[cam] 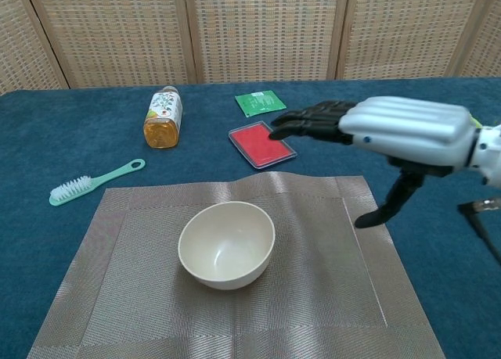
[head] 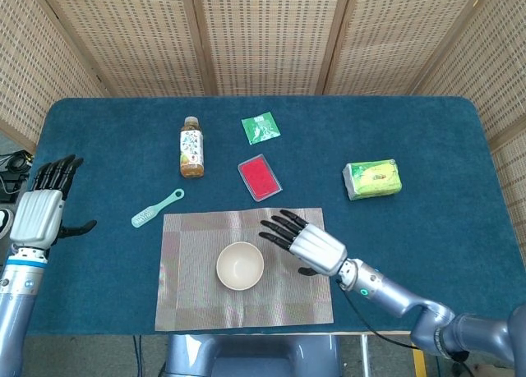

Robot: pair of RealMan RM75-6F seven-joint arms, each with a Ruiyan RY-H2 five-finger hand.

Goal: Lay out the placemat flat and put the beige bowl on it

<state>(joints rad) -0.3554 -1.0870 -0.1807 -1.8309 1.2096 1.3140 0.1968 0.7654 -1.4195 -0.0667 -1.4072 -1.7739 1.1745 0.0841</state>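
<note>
The beige bowl (head: 240, 265) sat upright on the placemat (head: 189, 303), near the middle of it. Nothing touched the bowl. The placemat lay spread out at the near edge of the tabletop (head: 460, 139). In the chest view its far edge looked a little wavy, not fully flat.

The right hand (head: 311, 245) was just to the right of the bowl, apart from it. It hung over the right side of the placemat with its palm facing down. Its dark fingers (cam: 309, 121) were stretched out and spread, pointing to the far left. The thumb hung down toward the mat. The hand held nothing. Its silver arm ran back to the near right corner of the tabletop.

The left hand (head: 41, 209) was far off, at the left edge of the tabletop. It was held level with its fingers pointing forward and away and its thumb sticking out to the side. It held nothing too.

Past the placemat lay a red flat case (head: 259, 177) and a small green packet (head: 260, 127). A bottle (head: 191, 147) lay on its side to the left of them. A pale green brush (head: 155, 208) lay near the mat's far left corner. A green and yellow pack (head: 372, 179) sat off to the right.
</note>
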